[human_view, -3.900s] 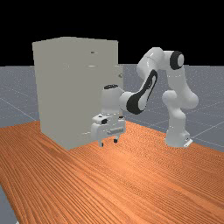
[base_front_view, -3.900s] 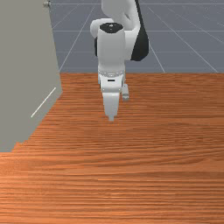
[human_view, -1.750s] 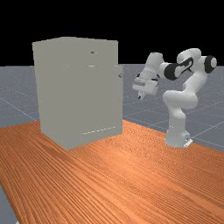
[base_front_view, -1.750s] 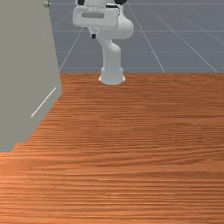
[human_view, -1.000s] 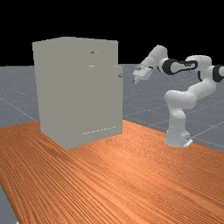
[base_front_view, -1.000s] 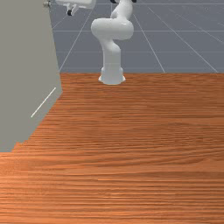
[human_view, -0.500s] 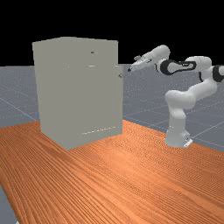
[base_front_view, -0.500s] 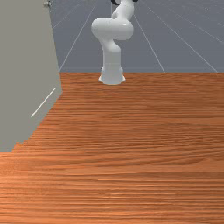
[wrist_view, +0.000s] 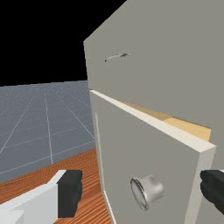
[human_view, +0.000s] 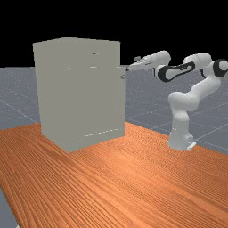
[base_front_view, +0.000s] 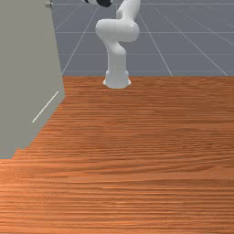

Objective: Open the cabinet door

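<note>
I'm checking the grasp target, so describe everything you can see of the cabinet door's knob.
The knob is small, round and silvery, like polished metal, with a disc-like face on a stem. It juts from the outer face of the door, below the top edge and nearer the free edge than the hinge side. The door stands ajar. The open fingers are spread around the knob's line, neither visibly touching it.

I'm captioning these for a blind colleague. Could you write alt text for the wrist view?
The door of a grey cabinet stands ajar, its round metal knob seen between the gripper's open fingers. The gap shows a tan interior; beyond are the orange-brown table and a gridded floor.
</note>
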`<action>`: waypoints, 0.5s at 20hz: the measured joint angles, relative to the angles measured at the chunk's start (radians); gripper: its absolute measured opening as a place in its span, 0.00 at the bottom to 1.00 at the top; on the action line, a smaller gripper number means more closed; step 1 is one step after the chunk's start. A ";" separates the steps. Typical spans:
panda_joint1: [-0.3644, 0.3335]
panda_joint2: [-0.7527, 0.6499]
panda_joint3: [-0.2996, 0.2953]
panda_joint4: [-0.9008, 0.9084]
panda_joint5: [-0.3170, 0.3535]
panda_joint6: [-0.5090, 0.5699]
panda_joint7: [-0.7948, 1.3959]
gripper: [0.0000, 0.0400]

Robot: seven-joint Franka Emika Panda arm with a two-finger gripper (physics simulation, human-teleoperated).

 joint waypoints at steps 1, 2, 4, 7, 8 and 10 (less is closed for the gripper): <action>-0.002 0.001 0.000 -0.003 -0.002 0.009 -0.001 1.00; -0.003 0.001 0.000 -0.006 -0.005 0.015 -0.003 1.00; -0.006 0.005 -0.002 -0.010 -0.008 0.033 -0.005 1.00; -0.015 -0.005 -0.005 -0.050 -0.017 0.056 -0.007 1.00; -0.021 -0.006 -0.005 -0.061 -0.018 0.057 -0.006 1.00; -0.029 -0.009 -0.007 -0.071 -0.018 0.058 -0.005 1.00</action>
